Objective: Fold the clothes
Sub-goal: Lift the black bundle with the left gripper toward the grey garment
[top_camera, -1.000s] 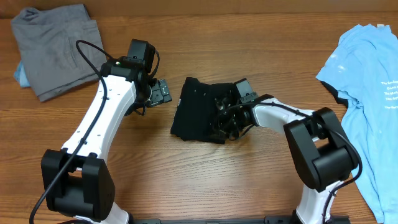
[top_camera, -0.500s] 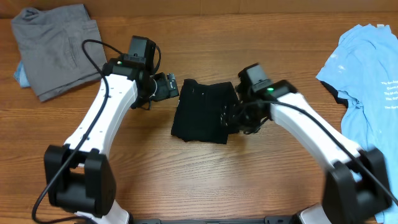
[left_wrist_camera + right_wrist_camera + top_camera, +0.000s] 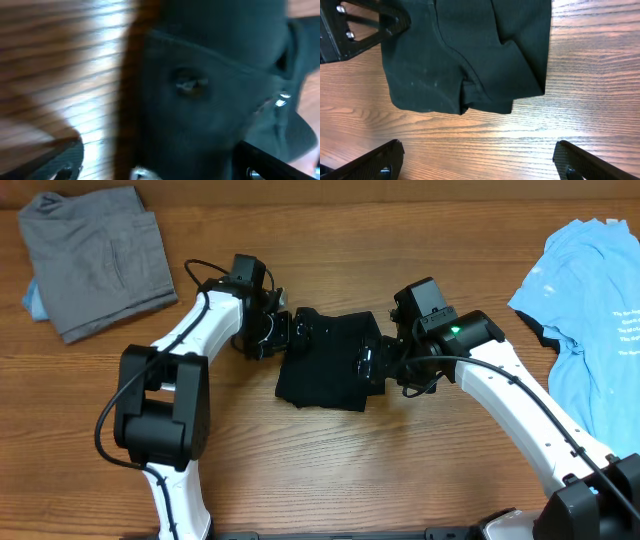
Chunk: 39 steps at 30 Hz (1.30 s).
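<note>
Overhead: the black short-sleeved cloth shirt (image 3: pixel 328 360) lies folded into a compact rectangle on the wooden worktop (image 3: pixel 300 470) between the left jaws and right jaws, both apart and holding nothing. The grey cloth garment (image 3: pixel 95 255) beyond the left jaws looks folded; the light blue T-shirt (image 3: pixel 590 330) beyond the right jaws lies spread, partly cut off. Left wrist: blurred, shirt just ahead, contact unclear. Right wrist: shirt's edge ahead, bare wood between the jaws.

Bright, even light; left wrist view blurred, others sharp.
</note>
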Motion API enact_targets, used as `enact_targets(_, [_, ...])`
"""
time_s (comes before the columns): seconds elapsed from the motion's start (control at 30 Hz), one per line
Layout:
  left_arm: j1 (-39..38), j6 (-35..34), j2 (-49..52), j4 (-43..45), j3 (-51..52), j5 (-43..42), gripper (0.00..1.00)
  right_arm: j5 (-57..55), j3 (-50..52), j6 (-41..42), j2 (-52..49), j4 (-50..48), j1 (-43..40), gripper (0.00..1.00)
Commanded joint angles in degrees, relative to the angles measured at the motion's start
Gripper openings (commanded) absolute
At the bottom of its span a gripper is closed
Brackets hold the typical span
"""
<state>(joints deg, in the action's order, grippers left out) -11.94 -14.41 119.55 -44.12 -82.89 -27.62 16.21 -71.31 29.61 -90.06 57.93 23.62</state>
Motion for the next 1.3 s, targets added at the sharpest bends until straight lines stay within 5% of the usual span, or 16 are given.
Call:
enact_targets(0.0, [-0.5,7.6,4.8,0.2,0.3,-8.8,1.0,-0.8,-0.5,-1.2,0.3,-0.5,-0.1,1.0])
enact_targets(0.13, [-0.8,9.6,6.7,-1.5,0.3,-11.4,0.98,-0.8,-0.5,-1.2,0.3,-0.6,-0.1,1.0])
enact_targets(0.23, [-1.3,8.4,7.5,-1.7,0.3,-10.6,0.71,-0.8,-0.5,-1.2,0.3,-0.9,-0.1,1.0])
enact_targets(0.33, [-1.4,7.7,7.5,-1.4,0.3,-9.1,0.69,-0.7,-0.4,-1.2,0.3,-0.8,-0.1,1.0])
enact_targets(0.37, [-1.4,7.6,7.5,-1.5,0.3,-9.0,0.49,-0.8,-0.4,-1.2,0.3,-0.8,-0.1,1.0])
enact_targets(0.4, [-1.4,7.6,7.5,-0.8,0.3,-8.9,0.14,-0.8,-0.4,-1.2,0.3,-0.8,-0.1,1.0])
enact_targets(0.43, [-1.3,7.5,7.5,0.1,0.3,-8.9,0.04,-0.8,-0.4,-1.2,0.3,-0.8,-0.1,1.0])
enact_targets(0.63, [0.3,9.8,7.5,-3.8,-5.4,2.1,0.04,-0.7,-0.4,-1.4,0.3,-0.3,-0.1,1.0])
enact_targets(0.8, [6.5,17.2,7.5,-13.8,-21.8,16.3,0.04,-0.8,-0.4,-1.6,0.3,1.5,-0.1,1.0])
enact_targets(1.07, [13.4,24.2,7.5,-15.3,-36.9,20.8,0.04,-2.8,-0.4,-1.8,0.3,4.8,-0.1,1.0])
enact_targets(1.27, [17.7,22.6,7.5,-16.8,-45.9,24.8,0.04,-5.6,-0.4,-2.0,0.3,7.4,-0.1,1.0])
